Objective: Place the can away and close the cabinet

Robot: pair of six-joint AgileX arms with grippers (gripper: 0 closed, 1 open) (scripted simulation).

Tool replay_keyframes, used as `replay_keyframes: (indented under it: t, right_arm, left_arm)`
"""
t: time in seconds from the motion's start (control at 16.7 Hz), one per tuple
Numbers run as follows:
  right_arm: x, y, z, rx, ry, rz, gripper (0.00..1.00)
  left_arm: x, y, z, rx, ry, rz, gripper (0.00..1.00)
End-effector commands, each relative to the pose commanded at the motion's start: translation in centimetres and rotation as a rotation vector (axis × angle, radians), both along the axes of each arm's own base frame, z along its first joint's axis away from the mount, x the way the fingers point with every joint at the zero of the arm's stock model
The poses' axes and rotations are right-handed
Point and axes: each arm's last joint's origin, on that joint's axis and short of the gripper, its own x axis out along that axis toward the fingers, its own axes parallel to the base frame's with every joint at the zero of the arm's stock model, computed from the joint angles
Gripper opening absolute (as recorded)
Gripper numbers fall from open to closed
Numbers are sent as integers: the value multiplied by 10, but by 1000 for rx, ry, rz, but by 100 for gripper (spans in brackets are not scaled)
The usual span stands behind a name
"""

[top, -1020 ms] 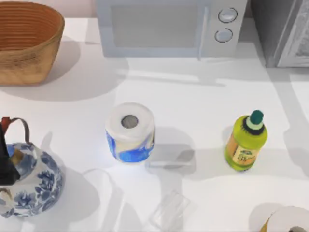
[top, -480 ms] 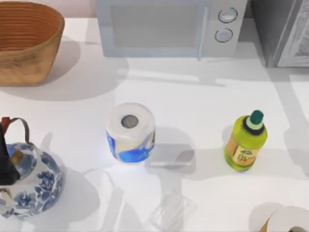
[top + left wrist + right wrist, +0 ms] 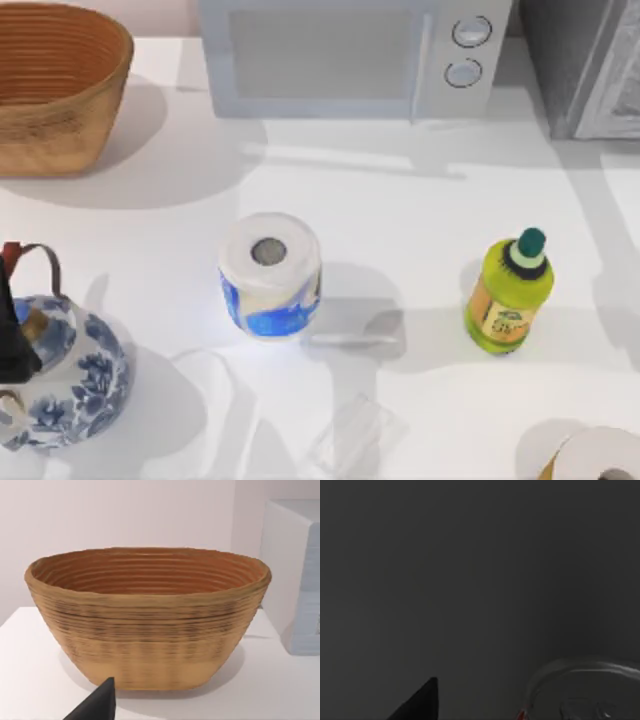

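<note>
Can's place cannot be told; the right wrist view is dark. On the bench (image 3: 400, 200) nothing has moved since before, so the cabinet (image 3: 590, 60), upper right, waits. Either end effector's opening cannot be told

The grey cabinet (image 3: 575, 65) sits at the table's back right corner. As for the can (image 3: 587, 680), just its shiny silver rim shows against dark grey, rest cut off.

The cabinet (image 3: 590, 65) and teapot (image 3: 60, 375) are cut off by edges.
</note>
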Motion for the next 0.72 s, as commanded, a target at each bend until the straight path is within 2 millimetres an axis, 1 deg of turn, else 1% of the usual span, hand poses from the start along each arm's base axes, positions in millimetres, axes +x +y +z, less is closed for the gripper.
replay_keyframes:
  t: [0.12,0.18,0.3,0.42,0.48,0.54,0.6,0.66,0.72]
  right_arm:
    - [-18,-3,11,-11,-30,11,100]
    - [-31,-4,17,-17,-48,19,100]
    - [-64,-8,28,-27,-90,35,100]
    - [-103,-13,31,-35,-128,50,100]
    - [-123,-15,28,-38,-141,57,100]
    - [-143,-18,21,-41,-148,63,100]
    - [-162,-20,10,-42,-149,68,100]
    - [-180,-22,-7,-44,-142,73,100]
    - [-195,-25,-28,-44,-127,76,100]
  left_arm:
    - [0,0,0,0,0,0,100]
    - [0,0,0,0,0,0,100]
    - [0,0,0,0,0,0,100]
    - [0,0,0,0,0,0,100]
    - [0,0,0,0,0,0,100]
    - [0,0,0,0,0,0,100]
    - [0,0,0,0,0,0,100]
    - [0,0,0,0,0,0,100]
    - [0,0,0,0,0,0,100]
